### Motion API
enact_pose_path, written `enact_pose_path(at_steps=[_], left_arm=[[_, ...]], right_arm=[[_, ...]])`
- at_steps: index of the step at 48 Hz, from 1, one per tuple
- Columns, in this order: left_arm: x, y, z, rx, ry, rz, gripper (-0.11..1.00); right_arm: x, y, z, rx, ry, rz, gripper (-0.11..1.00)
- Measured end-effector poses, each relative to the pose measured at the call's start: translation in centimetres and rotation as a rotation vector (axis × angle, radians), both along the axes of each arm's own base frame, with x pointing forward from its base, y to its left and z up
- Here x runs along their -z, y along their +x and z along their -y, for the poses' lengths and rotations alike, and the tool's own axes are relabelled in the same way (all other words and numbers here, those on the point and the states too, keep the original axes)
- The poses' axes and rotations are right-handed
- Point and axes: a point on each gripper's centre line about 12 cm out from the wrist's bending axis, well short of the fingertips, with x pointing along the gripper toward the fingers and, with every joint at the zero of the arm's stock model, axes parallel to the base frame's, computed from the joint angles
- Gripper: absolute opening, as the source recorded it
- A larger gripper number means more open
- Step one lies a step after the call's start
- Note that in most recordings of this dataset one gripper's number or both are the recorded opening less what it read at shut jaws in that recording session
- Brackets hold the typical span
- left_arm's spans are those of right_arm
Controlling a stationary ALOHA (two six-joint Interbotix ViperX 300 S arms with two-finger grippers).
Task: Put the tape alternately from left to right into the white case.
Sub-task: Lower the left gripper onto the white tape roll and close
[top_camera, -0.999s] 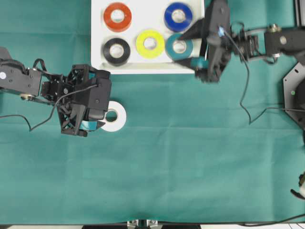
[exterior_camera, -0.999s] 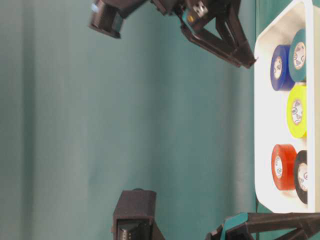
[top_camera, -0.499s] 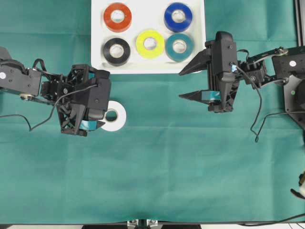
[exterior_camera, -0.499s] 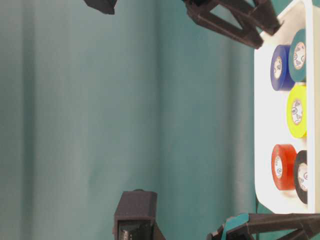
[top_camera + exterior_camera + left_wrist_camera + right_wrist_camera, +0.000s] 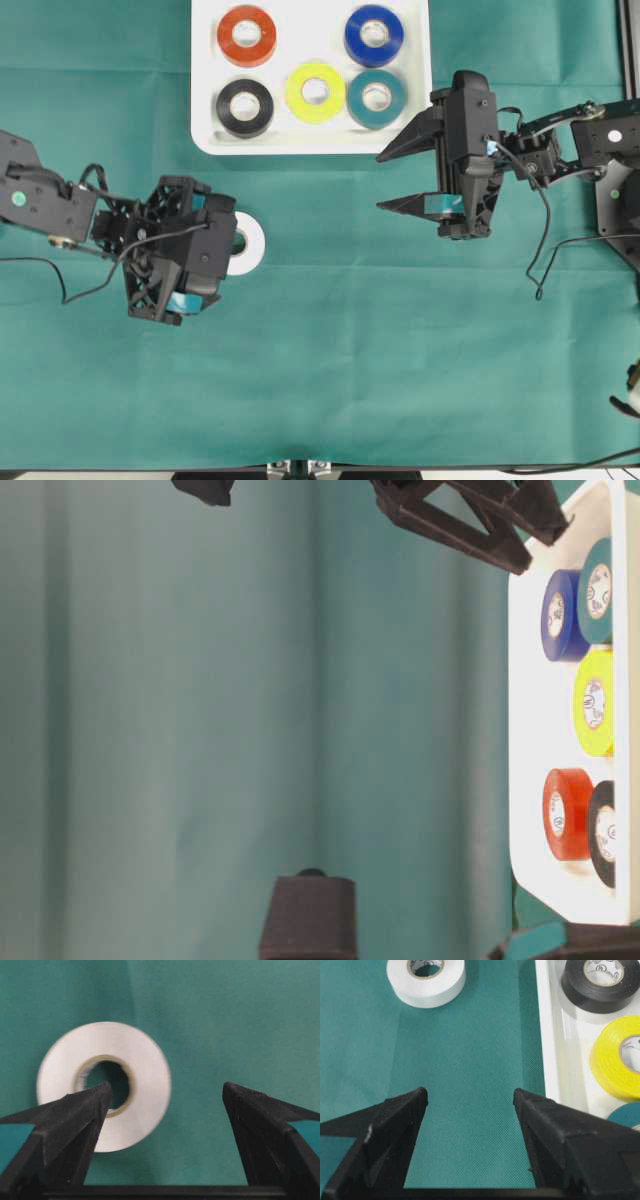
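Green cloth everywhere; white roll (image 5: 243, 243) sits outside the case (image 5: 205, 100), off-centre under the left gripper (image 5: 165, 1105). Both grippers' jaws are spread, empty. One finger could land on the roll and shove it.

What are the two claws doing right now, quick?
Left gripper: open, empty, over the white tape.
Right gripper: open, empty, beside the white case.
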Motion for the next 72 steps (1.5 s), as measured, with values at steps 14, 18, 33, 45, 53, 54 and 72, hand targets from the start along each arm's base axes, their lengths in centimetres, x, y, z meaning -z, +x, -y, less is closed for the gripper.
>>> enact_pose_path(at_steps=[14,18,33,45,53,54,72], left_arm=[[0.7,0.4,0.2,-0.014,-0.010,-0.014,0.77],[0.8,0.6,0.3,-0.014,-0.012,-0.009,0.78],[2.1,1.2,0.1,-0.020,-0.003,-0.038,0.78],[3.0,1.7,-0.1,-0.029,0.003,-0.059,0.77],[3.1,1.8,-0.4,-0.036,0.004,-0.059,0.76],[3.1,1.8,-0.4,-0.037,0.003,-0.059,0.75],[3.0,1.9,-0.8,-0.037,0.012,-0.074,0.00]], right_arm=[[0.0,0.0,0.0,0.000,0.000,0.000,0.77],[0.0,0.0,0.0,0.000,0.000,0.000,0.77],[0.0,0.0,0.0,0.001,0.001,0.000,0.77],[0.0,0.0,0.0,-0.001,0.001,0.001,0.77],[0.0,0.0,0.0,0.000,0.002,0.001,0.77],[0.0,0.0,0.0,-0.001,0.001,0.001,0.77],[0.0,0.0,0.0,-0.001,0.001,0.001,0.77]])
